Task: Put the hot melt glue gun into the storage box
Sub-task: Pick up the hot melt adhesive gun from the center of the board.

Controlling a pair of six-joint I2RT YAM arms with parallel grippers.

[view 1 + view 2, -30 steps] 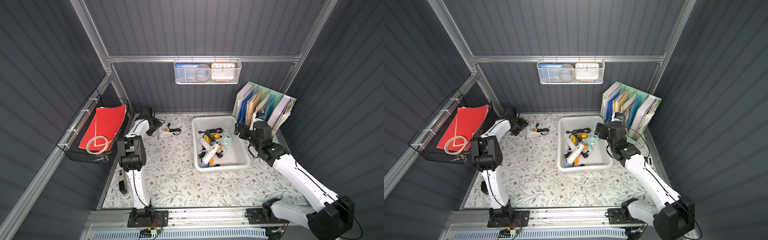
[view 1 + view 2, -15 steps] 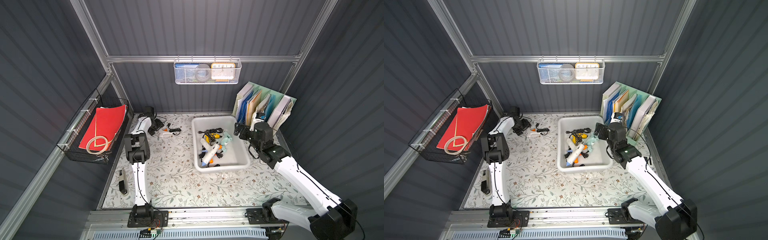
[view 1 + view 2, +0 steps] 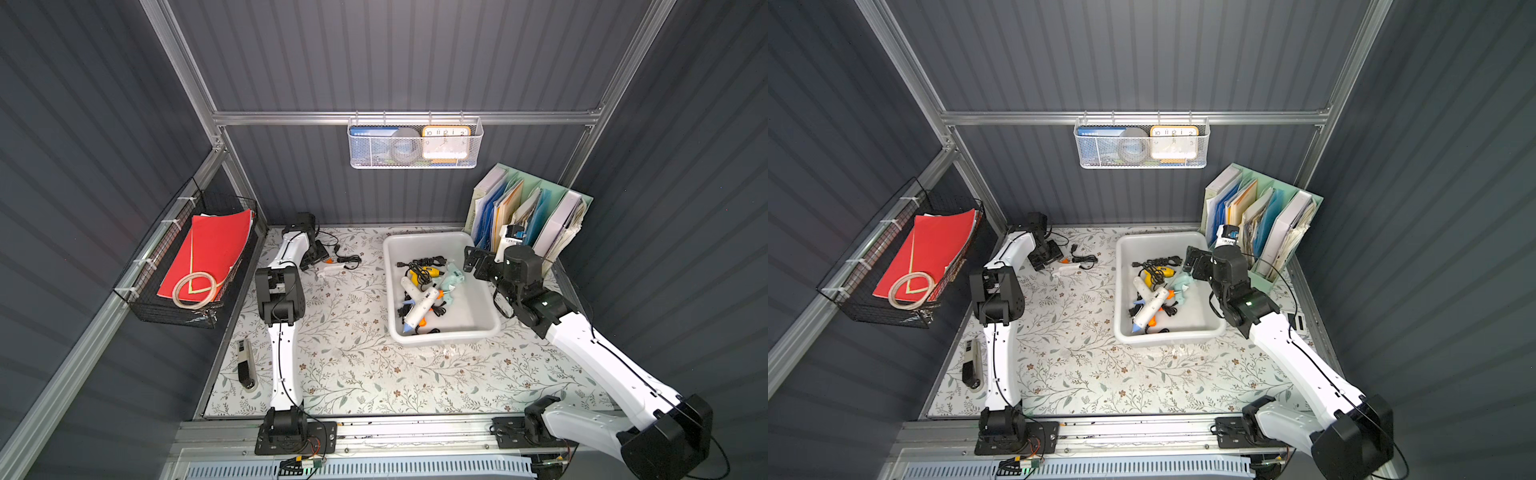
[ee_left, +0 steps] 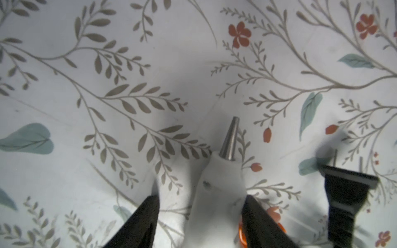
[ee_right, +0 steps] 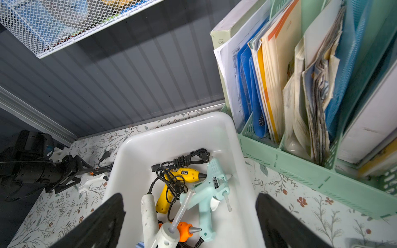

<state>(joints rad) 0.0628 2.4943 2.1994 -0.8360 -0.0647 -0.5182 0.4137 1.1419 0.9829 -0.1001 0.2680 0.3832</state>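
Note:
A white hot melt glue gun (image 3: 330, 270) (image 3: 1065, 269) with an orange trigger lies on the floral table at the back left, its black cord (image 3: 347, 259) beside it. My left gripper (image 3: 319, 254) (image 4: 201, 198) stands down over it, open. In the left wrist view the gun's body (image 4: 217, 193) sits between the jaws, with one finger against it and a gap at the other. The storage box (image 3: 440, 338) (image 3: 1167, 336) (image 5: 171, 128) holds a yellow gun (image 3: 424, 273), a mint gun (image 3: 451, 278) and a white gun (image 3: 417, 307). My right gripper (image 3: 473, 262) (image 5: 190, 197) hangs open over the box's right rear, holding nothing.
A green file rack (image 3: 528, 212) full of folders stands right behind the box. A black wire basket (image 3: 187, 270) with red folders hangs on the left wall, a white mesh basket (image 3: 415, 143) on the back wall. A dark hand tool (image 3: 246, 365) lies front left. The gun's plug (image 4: 343, 193) rests beside it.
The left arm has straightened and reached down over the white gun on the table, and its jaws have narrowed round it. The right arm has hardly moved.

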